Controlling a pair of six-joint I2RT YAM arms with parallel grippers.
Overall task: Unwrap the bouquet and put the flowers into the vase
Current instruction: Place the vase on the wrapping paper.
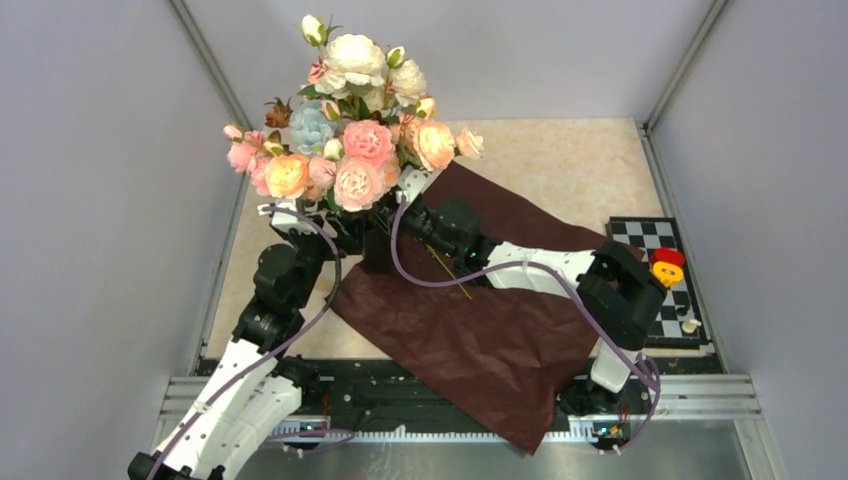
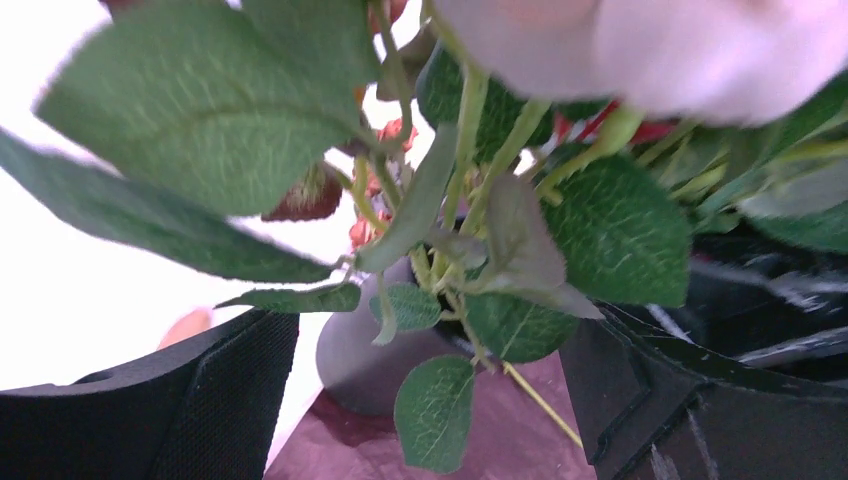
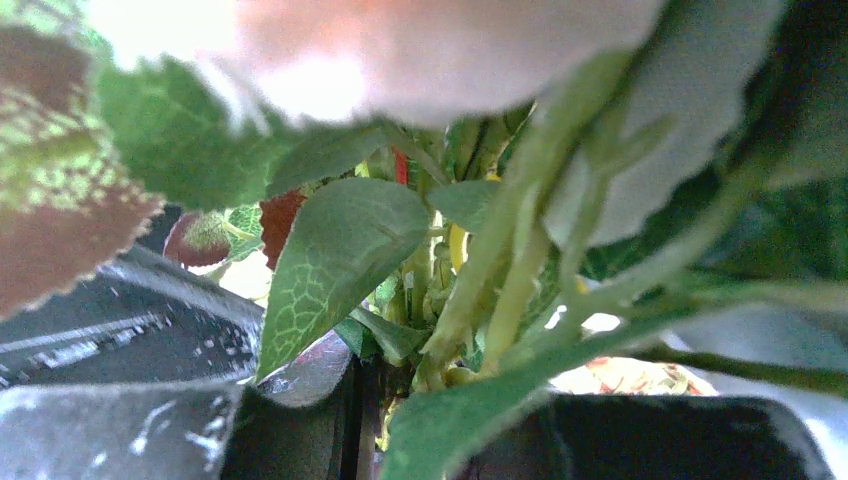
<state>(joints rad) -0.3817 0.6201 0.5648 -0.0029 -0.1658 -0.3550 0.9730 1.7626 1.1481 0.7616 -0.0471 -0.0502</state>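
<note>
Already the small cream, pale pink and brownish roses stand among bigger peach, pink and blue blooms. Their green leafy stems are bunched into the slim dark narrow-necked vase. That vase stands upright between the widely spread fingers of the left gripper. The right gripper, on the vase's other side, is narrowed on the stems above the neck. Beneath both lies the unfolded maroon crinkled paper sheet, with one thin loose stem on it beside the right gripper.

Plain grey walls enclose a beige speckled tabletop; an aluminium rail crosses the frame's bottom.
</note>
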